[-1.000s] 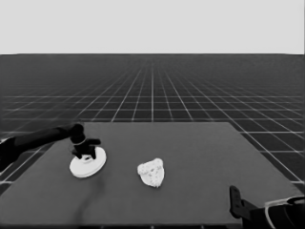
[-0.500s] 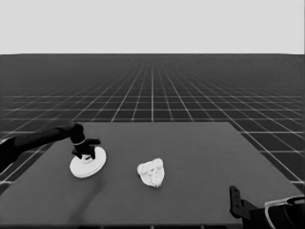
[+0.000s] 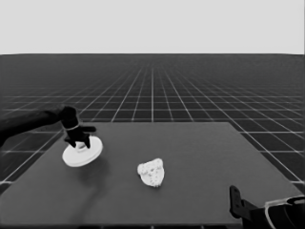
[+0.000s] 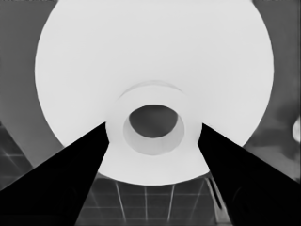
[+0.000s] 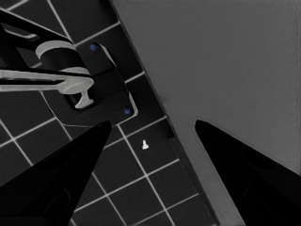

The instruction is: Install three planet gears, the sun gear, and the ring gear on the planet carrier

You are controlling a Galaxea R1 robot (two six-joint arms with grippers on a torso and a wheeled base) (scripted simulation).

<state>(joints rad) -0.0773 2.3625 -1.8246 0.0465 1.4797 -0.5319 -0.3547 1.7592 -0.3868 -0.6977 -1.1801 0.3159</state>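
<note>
The larger round part (image 3: 82,153), a white disc with a raised hub, hangs tilted just above the table's left end. My left gripper (image 3: 80,141) is shut on that hub. In the left wrist view the hub (image 4: 154,123) sits between the two fingers, and the disc (image 4: 150,61) spreads wide behind it. At the table's middle lies the smaller round part (image 3: 155,182) with small toothed gears (image 3: 151,169) clustered on it. My right gripper (image 3: 236,200) is parked at the lower right corner, open, with nothing between its fingers (image 5: 70,160).
The right wrist view looks at the table's corner (image 5: 225,70) and the floor's grid. A thin white piece (image 5: 146,144) lies on the floor past the table's edge. Dark machinery (image 5: 84,89) with blue lights stands beside that corner.
The larger round part has risen off the table and shifted slightly left with the left gripper. The right arm and the gear cluster have not moved.
</note>
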